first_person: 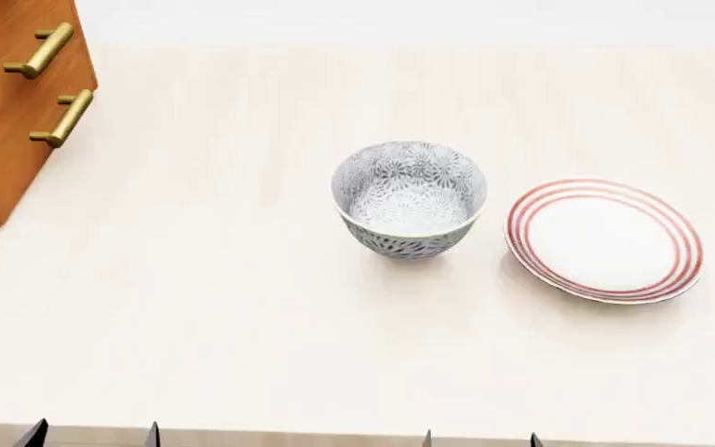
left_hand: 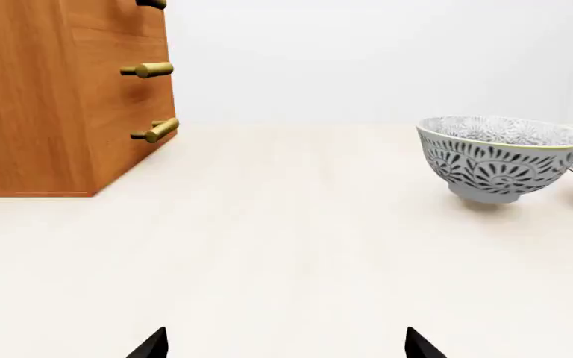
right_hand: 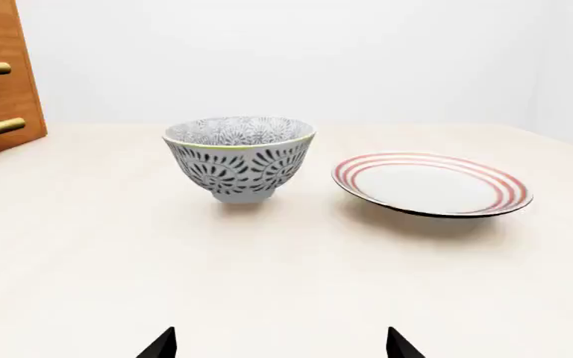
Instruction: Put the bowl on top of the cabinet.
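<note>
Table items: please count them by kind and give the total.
Bowl: 1
Plate: 1
Cabinet: 1
Total: 3

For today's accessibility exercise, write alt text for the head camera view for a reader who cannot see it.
A patterned bowl stands upright on a pale table, with a red-ringed plate close beside it, not touching. The wooden cabinet fills the upper left corner, and both grippers' open fingertips, left gripper and right gripper, peek in at the bottom edge.
</note>
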`<state>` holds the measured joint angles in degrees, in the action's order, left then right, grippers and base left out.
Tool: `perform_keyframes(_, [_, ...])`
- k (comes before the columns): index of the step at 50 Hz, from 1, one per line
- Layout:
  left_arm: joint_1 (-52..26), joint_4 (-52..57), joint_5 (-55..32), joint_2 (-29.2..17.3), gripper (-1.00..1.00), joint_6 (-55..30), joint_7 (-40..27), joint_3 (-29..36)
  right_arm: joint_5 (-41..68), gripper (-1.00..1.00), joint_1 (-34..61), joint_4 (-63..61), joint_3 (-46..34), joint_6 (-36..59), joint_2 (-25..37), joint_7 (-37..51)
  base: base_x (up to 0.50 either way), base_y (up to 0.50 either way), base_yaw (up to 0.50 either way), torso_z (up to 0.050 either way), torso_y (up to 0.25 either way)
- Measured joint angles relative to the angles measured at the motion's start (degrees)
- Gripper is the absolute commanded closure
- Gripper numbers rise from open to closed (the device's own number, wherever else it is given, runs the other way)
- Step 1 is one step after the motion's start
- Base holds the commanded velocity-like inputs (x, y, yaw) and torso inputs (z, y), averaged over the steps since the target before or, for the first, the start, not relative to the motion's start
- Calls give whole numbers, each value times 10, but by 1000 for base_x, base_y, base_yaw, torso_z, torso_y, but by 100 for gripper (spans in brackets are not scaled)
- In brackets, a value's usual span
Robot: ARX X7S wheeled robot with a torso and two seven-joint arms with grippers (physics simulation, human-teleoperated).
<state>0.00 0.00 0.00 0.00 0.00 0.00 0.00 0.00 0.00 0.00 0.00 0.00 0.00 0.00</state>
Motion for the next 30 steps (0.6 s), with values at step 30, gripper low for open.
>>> perform_keyframes(30, [0,4,-31,-33,-100,-1,-42,36,43,-100,0,-15,-36,16,31,43,0,0,0,0,0])
